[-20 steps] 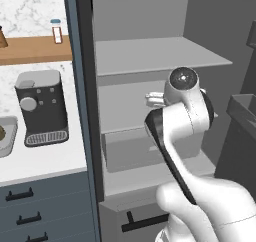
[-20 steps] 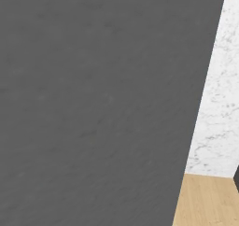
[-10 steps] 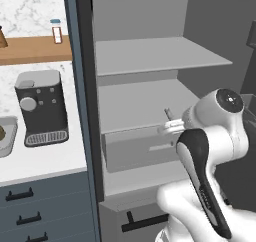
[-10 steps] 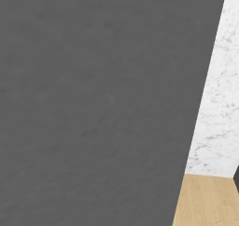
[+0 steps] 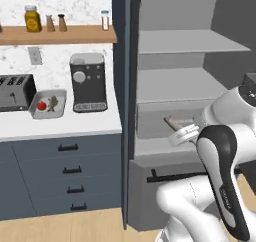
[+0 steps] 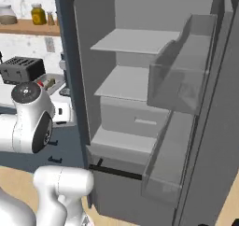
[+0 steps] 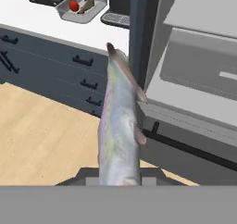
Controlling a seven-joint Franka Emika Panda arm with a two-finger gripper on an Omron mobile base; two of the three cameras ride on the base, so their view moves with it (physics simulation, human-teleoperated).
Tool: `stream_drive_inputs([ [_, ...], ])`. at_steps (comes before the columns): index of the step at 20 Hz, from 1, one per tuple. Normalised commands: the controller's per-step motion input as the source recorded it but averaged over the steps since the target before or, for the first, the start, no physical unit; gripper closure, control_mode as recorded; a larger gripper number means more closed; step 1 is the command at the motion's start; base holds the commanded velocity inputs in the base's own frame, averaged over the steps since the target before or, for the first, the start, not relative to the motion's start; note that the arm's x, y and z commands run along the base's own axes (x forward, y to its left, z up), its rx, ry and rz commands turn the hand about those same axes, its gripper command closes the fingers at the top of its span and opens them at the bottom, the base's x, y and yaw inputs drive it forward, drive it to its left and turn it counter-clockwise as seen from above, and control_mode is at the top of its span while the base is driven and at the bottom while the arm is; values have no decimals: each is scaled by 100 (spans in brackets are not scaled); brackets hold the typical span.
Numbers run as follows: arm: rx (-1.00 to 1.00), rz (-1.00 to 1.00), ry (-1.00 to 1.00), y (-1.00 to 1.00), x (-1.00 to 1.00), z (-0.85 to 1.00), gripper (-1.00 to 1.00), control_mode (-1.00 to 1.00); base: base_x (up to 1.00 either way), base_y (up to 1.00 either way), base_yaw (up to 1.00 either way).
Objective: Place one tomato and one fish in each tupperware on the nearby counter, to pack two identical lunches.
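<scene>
Left to right: grey slotted toaster [image 5: 16, 92] sits at the far left of the white tabletop [image 5: 60, 126], flat and matte, over dark blue-grey drawers [image 5: 67, 173] with black bar handles. Just beside the toaster, one tupperware [image 5: 49, 104]: shallow light-grey rectangular tub, rounded corners, raised rim, with a round red tomato [image 5: 42, 105] and a small brownish fish lying in it. Next to it a boxy black coffee machine [image 5: 88, 82] with a round dial. Above, a brown wooden shelf [image 5: 60, 34] carries a yellow jar [image 5: 32, 18] and small shakers against a marbled white wall. Then the open grey fridge [image 5: 190, 96]: flat pale shelves, a box-shaped grey pull-out drawer [image 5: 170, 120], and translucent door bins seen in the right base view. The end effector [image 5: 176, 130] is in front of that drawer, closed narrow on a second fish [image 7: 119, 128]: long, tapered, silvery with a faint pink-green sheen, smooth body, small fin on its side, tail end pointing away from the fingers. In the hand view it points out over the wooden plank floor [image 7: 41, 140] toward the tabletop.
</scene>
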Motion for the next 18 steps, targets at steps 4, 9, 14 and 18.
stream_drive_inputs([
  [4,0,0,0,0,0,0,100,100,3,100,9],
  [9,0,0,0,0,0,0,100,100,40,100,7],
  [14,0,0,0,0,0,0,100,100,63,100,4],
  [18,0,0,0,0,0,0,100,100,82,100,1],
])
